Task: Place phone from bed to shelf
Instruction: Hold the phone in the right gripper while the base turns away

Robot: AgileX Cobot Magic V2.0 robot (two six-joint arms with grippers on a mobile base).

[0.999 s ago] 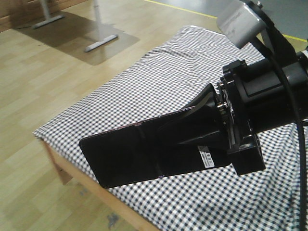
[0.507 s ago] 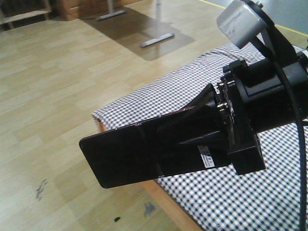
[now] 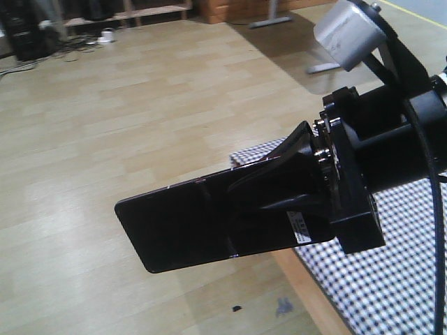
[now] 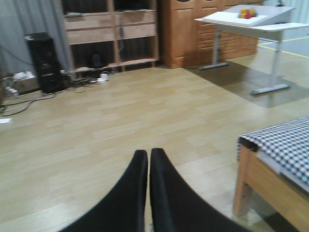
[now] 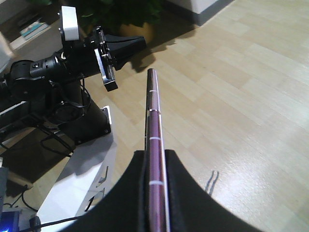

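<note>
The phone (image 3: 181, 227), a glossy black slab, is held out flat over the wooden floor by my right gripper (image 3: 241, 192), which is shut on its near end. Seen from the right wrist, the phone (image 5: 151, 116) is edge-on, a thin rose-purple strip pinched in my right gripper (image 5: 154, 153). The checked bed (image 3: 391, 279) lies low on the right, and its corner (image 4: 285, 140) also shows from the left wrist. A light wooden shelf unit (image 4: 113, 29) stands against the far wall. My left gripper (image 4: 147, 152) is shut and empty, well above the floor.
A white desk (image 4: 251, 21) on metal legs stands at the far right beside a brown wooden cabinet (image 4: 193, 29). A black box (image 4: 43, 60) and loose cables (image 4: 19, 96) sit left of the shelf unit. The robot's white base (image 5: 82, 183) is below the left arm (image 5: 72, 60).
The whole view has swung left: the bed has slid from under the phone to the right edge, and open floor now lies below. The right gripper still holds the phone the same way.
</note>
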